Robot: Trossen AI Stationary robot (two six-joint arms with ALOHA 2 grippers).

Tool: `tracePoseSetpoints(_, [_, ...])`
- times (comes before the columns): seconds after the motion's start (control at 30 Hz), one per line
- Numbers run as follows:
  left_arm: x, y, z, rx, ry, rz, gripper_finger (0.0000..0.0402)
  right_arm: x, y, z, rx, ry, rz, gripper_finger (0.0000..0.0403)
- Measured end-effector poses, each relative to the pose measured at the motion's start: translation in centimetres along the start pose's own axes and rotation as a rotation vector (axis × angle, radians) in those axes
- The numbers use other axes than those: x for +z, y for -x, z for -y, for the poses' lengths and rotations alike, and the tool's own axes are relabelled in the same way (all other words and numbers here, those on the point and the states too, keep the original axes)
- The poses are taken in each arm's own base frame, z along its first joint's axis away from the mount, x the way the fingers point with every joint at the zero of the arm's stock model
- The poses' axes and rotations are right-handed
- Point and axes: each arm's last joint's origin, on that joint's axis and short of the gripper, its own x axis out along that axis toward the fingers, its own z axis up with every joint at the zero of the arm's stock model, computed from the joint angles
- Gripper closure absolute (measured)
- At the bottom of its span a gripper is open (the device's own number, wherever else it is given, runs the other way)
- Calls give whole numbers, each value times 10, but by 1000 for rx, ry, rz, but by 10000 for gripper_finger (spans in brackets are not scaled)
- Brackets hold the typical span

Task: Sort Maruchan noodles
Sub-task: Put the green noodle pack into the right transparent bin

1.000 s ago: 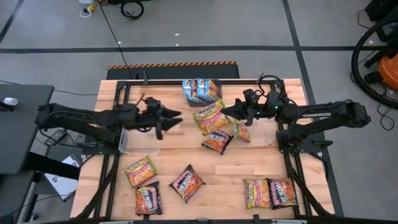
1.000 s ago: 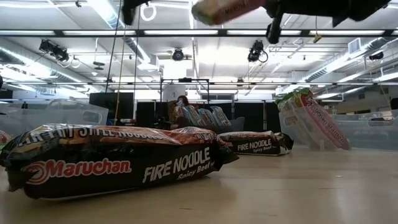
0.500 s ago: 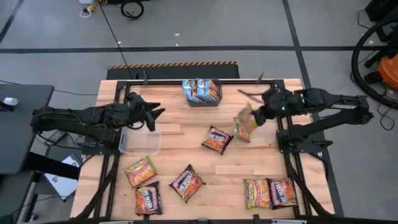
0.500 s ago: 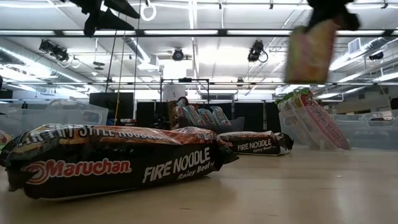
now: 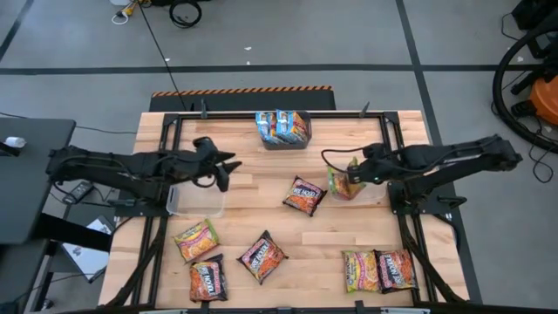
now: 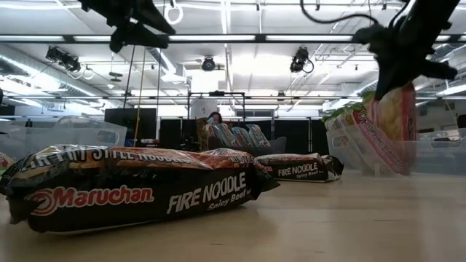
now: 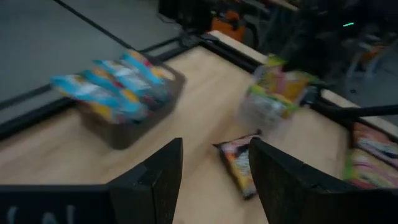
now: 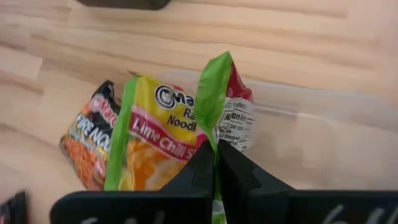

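Right gripper (image 8: pixel 216 163) pinches crinkly green-edged noodle packet (image 8: pixel 168 134).

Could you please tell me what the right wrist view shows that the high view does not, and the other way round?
Only the right wrist view shows the print on the green-edged packet, "Lime Chili", and the right gripper with its jaws pinched shut on the packet's edge over a clear tub.

Only the high view shows the whole table: the left gripper open near a second clear tub, the dark bin of blue packets, and loose packets along the near edge.

Both show the green-edged packet, held over the clear tub, and a dark Fire Noodle packet beside it.
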Motion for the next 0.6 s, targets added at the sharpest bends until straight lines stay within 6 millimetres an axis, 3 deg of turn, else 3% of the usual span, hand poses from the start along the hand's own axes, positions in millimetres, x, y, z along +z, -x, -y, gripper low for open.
tracePoseSetpoints(0.13, [-5,-15,14,-73,20,-43,214,-3,-16,-4,47,-37,3,376])
tracePoseSetpoints(0.3, [8,-23,42,-96,-76,-170,214,-5,-22,-10,77,-7,7,345])
tracePoseSetpoints(0.43, [19,-20,60,-124,-169,-335,214,-6,-23,-10,77,50,-18,315])
tracePoseSetpoints(0.6, [21,-3,73,-136,-137,-505,214,-5,-20,-11,113,99,-26,286])
